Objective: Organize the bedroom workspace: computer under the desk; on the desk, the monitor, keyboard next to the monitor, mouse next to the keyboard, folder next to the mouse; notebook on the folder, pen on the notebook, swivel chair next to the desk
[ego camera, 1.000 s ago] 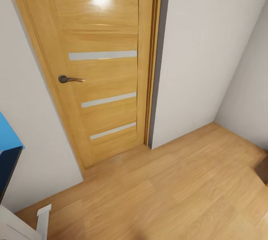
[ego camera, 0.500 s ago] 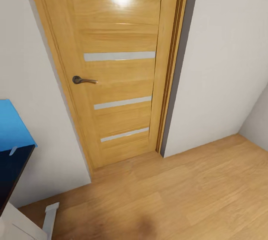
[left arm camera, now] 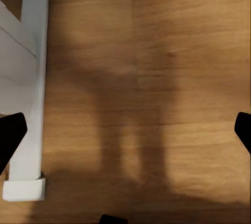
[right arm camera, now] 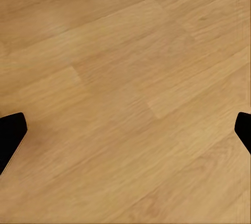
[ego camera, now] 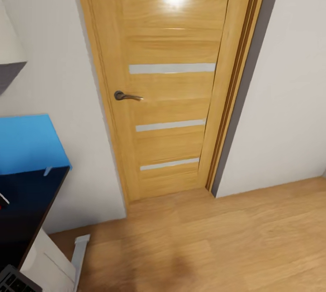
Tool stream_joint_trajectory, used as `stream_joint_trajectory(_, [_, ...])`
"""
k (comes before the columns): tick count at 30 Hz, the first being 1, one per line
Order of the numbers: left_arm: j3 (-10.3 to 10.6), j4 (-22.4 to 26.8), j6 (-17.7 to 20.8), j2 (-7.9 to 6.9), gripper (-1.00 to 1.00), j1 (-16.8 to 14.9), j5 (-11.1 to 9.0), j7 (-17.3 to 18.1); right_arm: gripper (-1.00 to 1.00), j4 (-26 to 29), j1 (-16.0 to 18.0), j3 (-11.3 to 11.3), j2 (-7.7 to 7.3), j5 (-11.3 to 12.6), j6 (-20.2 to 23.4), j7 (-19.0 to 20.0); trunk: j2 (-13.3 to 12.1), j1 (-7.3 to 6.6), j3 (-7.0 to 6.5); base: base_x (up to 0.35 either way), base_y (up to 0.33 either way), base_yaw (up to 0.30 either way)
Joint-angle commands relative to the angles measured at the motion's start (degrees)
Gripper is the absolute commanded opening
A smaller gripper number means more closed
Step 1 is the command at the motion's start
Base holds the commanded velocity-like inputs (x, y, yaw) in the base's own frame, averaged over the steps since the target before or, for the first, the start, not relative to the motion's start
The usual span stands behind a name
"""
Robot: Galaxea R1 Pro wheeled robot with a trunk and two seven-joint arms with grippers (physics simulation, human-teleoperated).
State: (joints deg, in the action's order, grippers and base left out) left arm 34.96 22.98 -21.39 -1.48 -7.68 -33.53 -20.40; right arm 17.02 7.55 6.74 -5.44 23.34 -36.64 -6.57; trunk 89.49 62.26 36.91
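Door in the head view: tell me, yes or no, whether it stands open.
No. The wooden door sits flush in its frame, with its handle level and no gap showing along the edge.

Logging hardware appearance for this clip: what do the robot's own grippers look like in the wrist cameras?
Little of them shows. In the left wrist view, the left gripper appears as two plain black fingertips at the frame's edges, blunt and slightly rounded. The right gripper looks the same: two matte black fingertips. No cables, markings or arm links are visible.
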Motion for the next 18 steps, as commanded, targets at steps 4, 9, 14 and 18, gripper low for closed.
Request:
stream_joint_trajectory(4, [0.36, -2.47, -5.44, -0.46, 1.0, -0.06, -0.53, -0.62, 1.0, 0.03, 0.01, 0.54, -0.05, -0.03, -0.1, -0.55, 0.03, 0.0, 0.05, 0.0, 0.0, 0.282])
stream_joint_trajectory(9, [0.62, -7.15, -8.04, -0.38, 1.0, -0.06, -0.38, -0.41, 1.0, 0.08, 0.01, 0.62, -0.03, -0.05, -0.1, -0.52, 0.03, 0.0, 0.05, 0.0, 0.0, 0.281])
stream_joint_trajectory(14, [0.9, -11.12, -11.11, 0.54, 1.0, -0.06, -0.2, -0.34, 1.0, 0.1, 0.01, 0.63, -0.08, -0.05, -0.1, -0.48, 0.03, 0.0, 0.05, 0.0, -0.001, 0.281])
stream_joint_trajectory(18, [1.06, -13.37, -11.64, 2.91, 1.0, -0.05, -0.04, -0.21, 1.0, 0.12, 0.01, 0.69, -0.1, -0.05, -0.16, -0.46, 0.03, 0.0, 0.05, 0.0, -0.204, 0.281])
